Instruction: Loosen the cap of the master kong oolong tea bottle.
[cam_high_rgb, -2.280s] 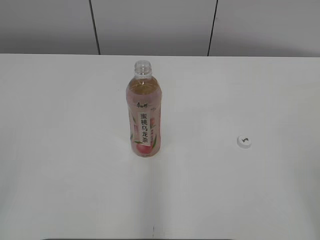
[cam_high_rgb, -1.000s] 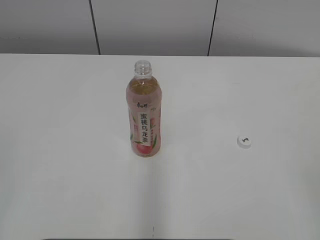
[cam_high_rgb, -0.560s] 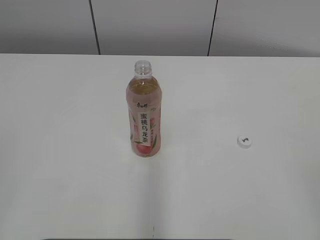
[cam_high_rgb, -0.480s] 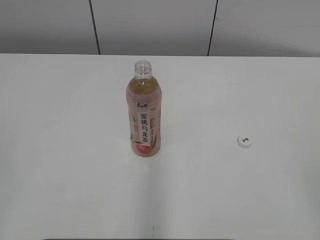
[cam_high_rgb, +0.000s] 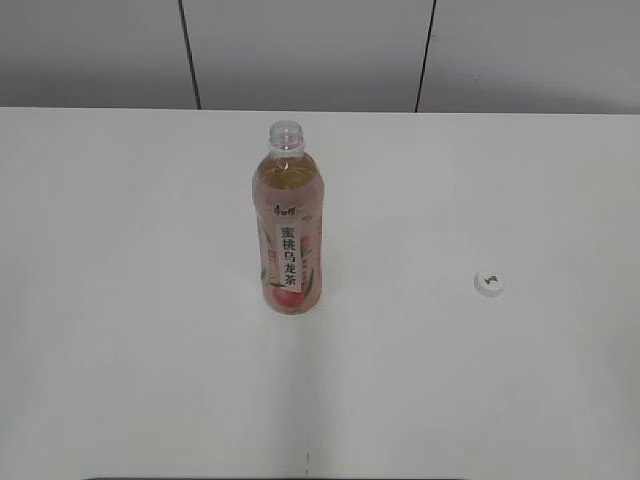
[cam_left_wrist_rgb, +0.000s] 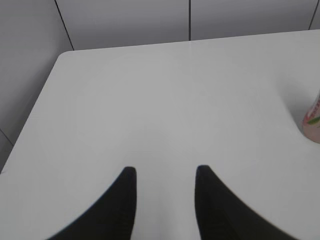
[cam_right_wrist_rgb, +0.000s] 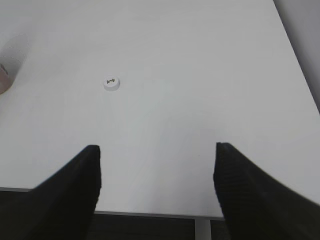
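While the bottle (cam_high_rgb: 287, 225) stands upright near the middle of the white tabletop (cam_high_rgb: 130, 300), its neck is bare and the threaded mouth is uncovered. Amber-pink tea fills it up to the shoulder, and a pink label with a white strip of black characters faces the exterior camera. The cap (cam_high_rgb: 488, 283), small, round and white with a dark mark on top, lies flat on the tabletop well to the right of the bottle, apart from it and touching nothing else.

Neither arm shows in the exterior view. The left gripper (cam_left_wrist_rgb: 165, 200) hangs over a bare stretch of tabletop near its left corner, jaws a moderate way apart with nothing between them; only the pink base of the bottle (cam_left_wrist_rgb: 312, 125) peeks in at the right edge of that view. The right gripper (cam_right_wrist_rgb: 156, 185) sits at the near edge of the tabletop, jaws spread wide and holding nothing, with the cap (cam_right_wrist_rgb: 111, 83) lying farther out and to the left of them.
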